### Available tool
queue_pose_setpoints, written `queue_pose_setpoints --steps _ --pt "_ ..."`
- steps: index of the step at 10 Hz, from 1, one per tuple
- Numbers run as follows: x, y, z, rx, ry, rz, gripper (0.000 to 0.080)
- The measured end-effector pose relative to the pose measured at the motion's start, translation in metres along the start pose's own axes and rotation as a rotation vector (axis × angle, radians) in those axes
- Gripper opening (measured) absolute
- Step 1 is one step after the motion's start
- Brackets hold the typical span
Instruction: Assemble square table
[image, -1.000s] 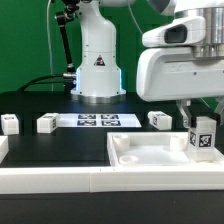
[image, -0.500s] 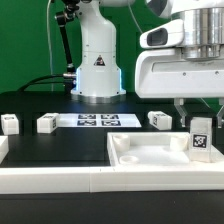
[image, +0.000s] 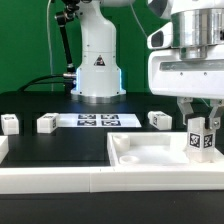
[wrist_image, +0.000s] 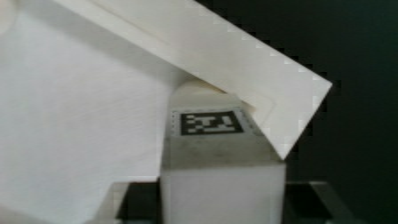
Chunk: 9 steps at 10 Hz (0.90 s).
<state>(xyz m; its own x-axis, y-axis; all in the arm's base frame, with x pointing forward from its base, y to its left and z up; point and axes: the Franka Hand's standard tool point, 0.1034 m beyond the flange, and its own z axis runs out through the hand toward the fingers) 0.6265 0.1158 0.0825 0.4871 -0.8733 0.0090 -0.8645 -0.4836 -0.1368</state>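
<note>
My gripper (image: 201, 130) is squeezing a white leg (image: 202, 144) with a black-and-white tag at the tabletop (image: 150, 156)'s corner, while three loose legs (image: 9, 124) (image: 46, 124) (image: 159, 119) lie beside the marker board (image: 96, 120) behind it.

- The tabletop (image: 150, 157) you're looking at is plain white.
- The raised leg (image: 201, 141) is white too, and its face carries a black-and-white square tag (wrist_image: 210, 122).
- Your loose legs (image: 9, 124) (image: 46, 124) (image: 159, 119) are white with dark tag marks.
- The marker board (image: 97, 121) shows black-and-white tags on white.
- The table (image: 60, 145) under it all is black.
</note>
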Motion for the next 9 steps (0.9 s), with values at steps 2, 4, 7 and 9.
queue_pose_setpoints --steps 2,4,7,9 --pt "0.0028 0.0006 0.0001 0.006 -0.015 0.053 0.0290" --pt "0.0029 0.0000 0.0004 -0.002 -0.022 -0.013 0.0290" --pt "0.0022 -0.0007 -0.0001 -0.005 -0.025 -0.116 0.0523" --pt "0.0036 -0.0015 -0.0004 0.004 -0.020 -0.305 0.0643"
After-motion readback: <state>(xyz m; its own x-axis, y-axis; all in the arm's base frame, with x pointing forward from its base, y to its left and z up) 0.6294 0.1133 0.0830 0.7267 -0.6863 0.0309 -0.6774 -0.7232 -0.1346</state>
